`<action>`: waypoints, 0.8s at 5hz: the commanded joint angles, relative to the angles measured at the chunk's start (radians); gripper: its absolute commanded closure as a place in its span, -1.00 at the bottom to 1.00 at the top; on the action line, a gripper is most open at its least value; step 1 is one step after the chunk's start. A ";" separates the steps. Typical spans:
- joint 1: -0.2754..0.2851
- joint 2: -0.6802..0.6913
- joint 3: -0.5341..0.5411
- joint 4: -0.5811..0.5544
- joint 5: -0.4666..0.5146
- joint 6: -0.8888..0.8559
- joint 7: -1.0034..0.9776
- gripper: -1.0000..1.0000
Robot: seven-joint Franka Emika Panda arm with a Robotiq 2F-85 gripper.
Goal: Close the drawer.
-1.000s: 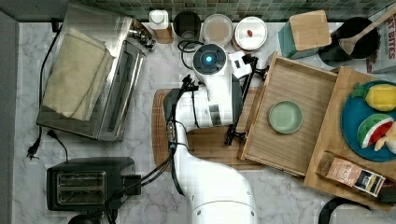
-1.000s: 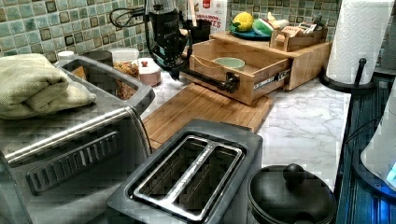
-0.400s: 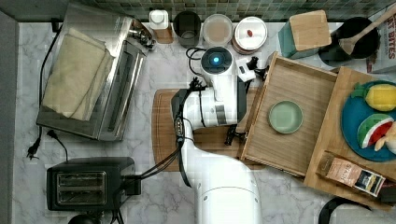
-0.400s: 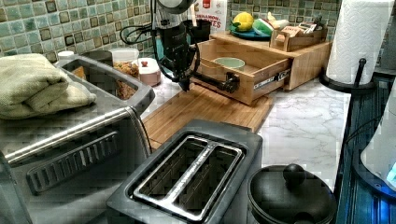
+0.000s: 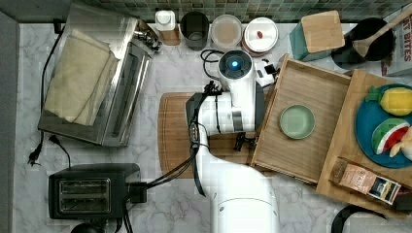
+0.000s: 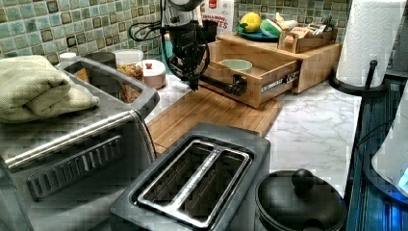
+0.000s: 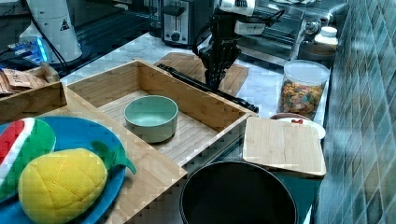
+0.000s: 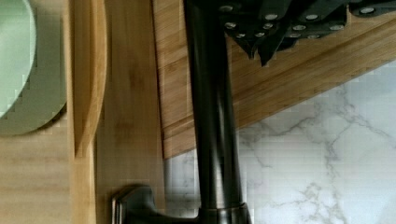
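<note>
Standing pulled well out of its wooden cabinet (image 6: pixel 315 65), the drawer (image 5: pixel 318 99) is a shallow light-bamboo box with thin raised rims and a flat, grained bottom. It sits towards the back edge of the marble worktop (image 5: pixel 180 73) on the top view's right, its open end reaching over the right edge of the cutting board (image 5: pixel 175 136). A pale green bowl (image 5: pixel 297 121) rests on the drawer's floor near the middle. Along the drawer's front panel runs a dark metal bar handle (image 6: pixel 222 85), held off the wood by posts at its ends; in the left view a metal slide rail (image 6: pixel 279 83) shows along the drawer's exposed side.

The white arm (image 5: pixel 235 189) rises from the front edge of the worktop and bends over the cutting board, with the wrist pointing down beside the drawer's front. The gripper (image 6: pixel 193 83) hangs just in front of the handle, near the middle of its length, its dark fingers (image 8: pixel 268 44) directed down at the board. In the wrist view the fingers lie just beside the bar, on the side away from the drawer, drawn together with nothing between them. Whether they touch the handle cannot be told.
</note>
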State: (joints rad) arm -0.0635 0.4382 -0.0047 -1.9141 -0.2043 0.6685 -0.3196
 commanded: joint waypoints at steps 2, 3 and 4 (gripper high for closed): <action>-0.169 -0.177 -0.093 -0.025 -0.012 0.023 -0.244 1.00; -0.220 -0.156 -0.109 0.010 0.030 0.003 -0.323 1.00; -0.263 -0.142 -0.126 0.024 0.059 0.014 -0.353 1.00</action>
State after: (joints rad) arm -0.1733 0.3611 -0.0338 -1.9629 -0.1682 0.6626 -0.6182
